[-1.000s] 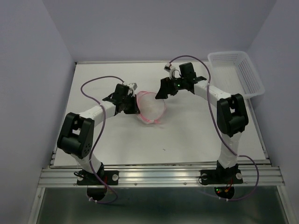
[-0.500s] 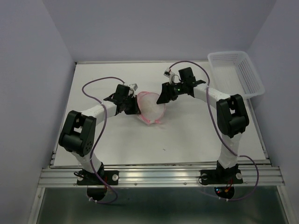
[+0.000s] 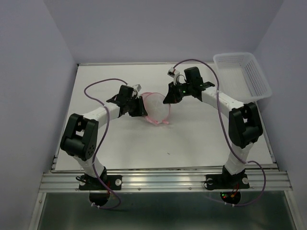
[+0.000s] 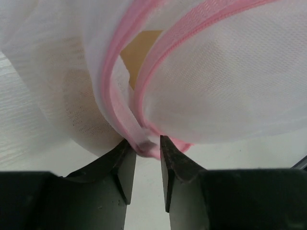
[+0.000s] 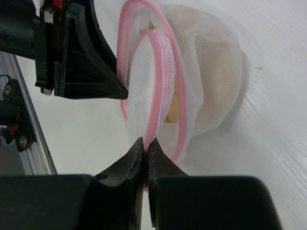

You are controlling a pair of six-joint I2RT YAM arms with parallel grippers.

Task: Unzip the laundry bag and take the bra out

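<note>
The laundry bag (image 3: 156,106) is a round white mesh pouch with a pink zipper rim, lying mid-table between both arms. Its mouth gapes partly open, and the beige bra (image 4: 140,51) shows inside through the slit and the mesh (image 5: 217,96). My right gripper (image 5: 146,143) is shut on one pink rim edge of the bag (image 5: 158,81); from above it sits at the bag's right side (image 3: 169,99). My left gripper (image 4: 147,143) is at the bag's left side (image 3: 142,109), jaws slightly parted, with the zipper's end lying loose between the tips.
A white plastic lattice basket (image 3: 242,74) stands at the back right corner. The left arm's gripper body (image 5: 81,57) is close on the far side of the bag in the right wrist view. Purple cables loop above both arms.
The right gripper has closed onto the bag's pink rim. The left gripper's jaws have parted from shut. The bag has shifted slightly to the right.
</note>
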